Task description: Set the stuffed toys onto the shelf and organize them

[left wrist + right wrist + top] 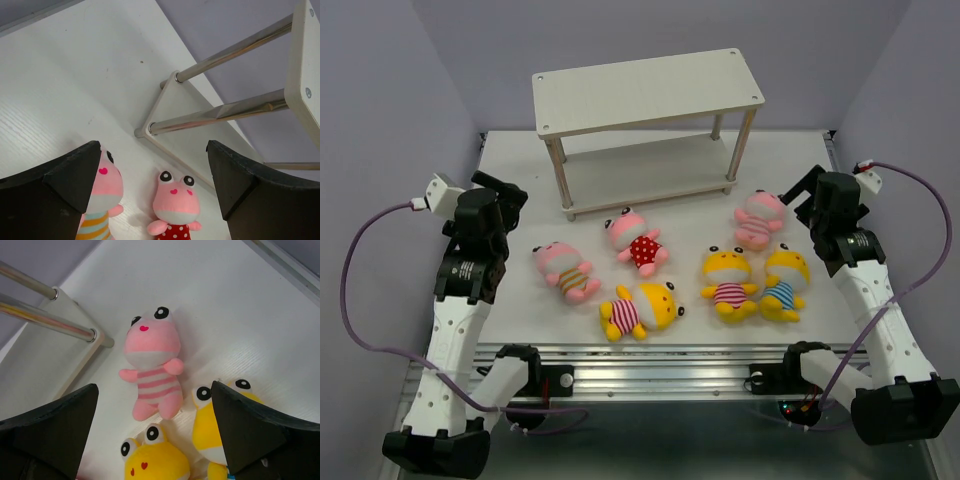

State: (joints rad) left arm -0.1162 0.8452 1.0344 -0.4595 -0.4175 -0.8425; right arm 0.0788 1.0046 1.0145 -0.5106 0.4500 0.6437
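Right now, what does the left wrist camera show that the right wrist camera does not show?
Only the left wrist view: an orange-striped pink toy, partly hidden, a pink toy with red polka dots, and the shelf's top board. Only the right wrist view: a pink toy with pink stripes and two yellow toys. Both: the shelf's metal legs, its lower board, and the white table.

My left gripper [154, 167] sits spread wide, jaws empty; right gripper [155, 410] same. Left arm [460, 300] and right arm [882, 312] raised, wrists tipped downward.
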